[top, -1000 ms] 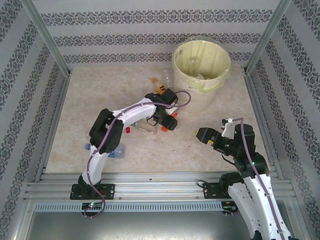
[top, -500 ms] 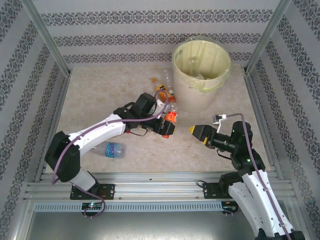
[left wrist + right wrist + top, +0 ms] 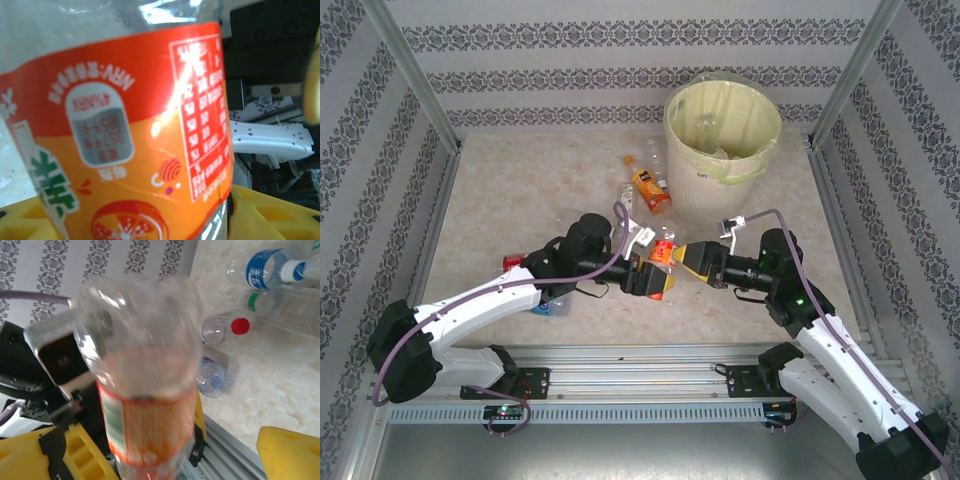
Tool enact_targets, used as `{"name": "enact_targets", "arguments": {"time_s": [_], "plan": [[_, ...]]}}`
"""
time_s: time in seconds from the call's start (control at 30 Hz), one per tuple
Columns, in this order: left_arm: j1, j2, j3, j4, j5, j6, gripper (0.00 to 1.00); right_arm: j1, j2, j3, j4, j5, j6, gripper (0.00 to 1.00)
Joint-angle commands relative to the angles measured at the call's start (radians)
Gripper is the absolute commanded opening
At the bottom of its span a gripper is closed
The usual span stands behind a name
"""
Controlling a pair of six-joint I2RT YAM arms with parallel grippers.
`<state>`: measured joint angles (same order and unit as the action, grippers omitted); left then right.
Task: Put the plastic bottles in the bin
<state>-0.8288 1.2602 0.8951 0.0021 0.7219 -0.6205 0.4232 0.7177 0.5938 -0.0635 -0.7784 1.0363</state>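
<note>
Left hand (image 3: 654,277) is pinching the orange-label bottle (image 3: 125,140) in the middle of the overhead frame. Up close its cap end is cut off and it's blurry in the right wrist view. Right hand (image 3: 694,261) is spread wide right beside it. The bin (image 3: 712,200) sits upper right with some clear bottles inside, too faint to count. A blue-label bottle (image 3: 550,305) lies half hidden under the left arm.
</note>
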Motion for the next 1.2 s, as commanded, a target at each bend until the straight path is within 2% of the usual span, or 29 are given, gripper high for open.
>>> {"name": "enact_targets", "arguments": {"time_s": [0.0,0.27,0.43,0.57,0.6,0.73,0.9,1.07,1.17], "plan": [[-0.038,-0.028,-0.021,0.081,-0.026,-0.032,0.63,0.036,0.031,0.046,0.102,0.038,0.022,0.97],[-0.081,-0.039,-0.036,0.088,-0.067,-0.025,0.63,0.083,0.080,0.069,0.120,0.069,0.022,0.83],[-0.085,-0.045,-0.050,0.096,-0.079,-0.031,0.64,0.086,0.077,0.067,0.111,0.083,0.021,0.67],[-0.086,-0.065,-0.050,0.083,-0.109,-0.031,0.69,0.086,0.055,0.084,0.056,0.104,-0.009,0.57],[-0.086,-0.071,-0.046,0.080,-0.125,-0.035,0.75,0.086,0.045,0.096,0.026,0.113,-0.027,0.55],[-0.086,-0.092,-0.030,0.099,-0.163,-0.048,0.99,0.080,0.022,0.151,-0.078,0.134,-0.081,0.53],[-0.085,-0.138,0.000,0.063,-0.230,-0.043,1.00,0.052,0.011,0.271,-0.239,0.173,-0.175,0.53],[-0.085,-0.235,-0.006,0.047,-0.363,-0.043,1.00,0.014,0.019,0.446,-0.469,0.319,-0.331,0.53],[-0.086,-0.303,-0.017,0.065,-0.432,-0.036,1.00,-0.033,0.056,0.557,-0.548,0.359,-0.403,0.53]]}}
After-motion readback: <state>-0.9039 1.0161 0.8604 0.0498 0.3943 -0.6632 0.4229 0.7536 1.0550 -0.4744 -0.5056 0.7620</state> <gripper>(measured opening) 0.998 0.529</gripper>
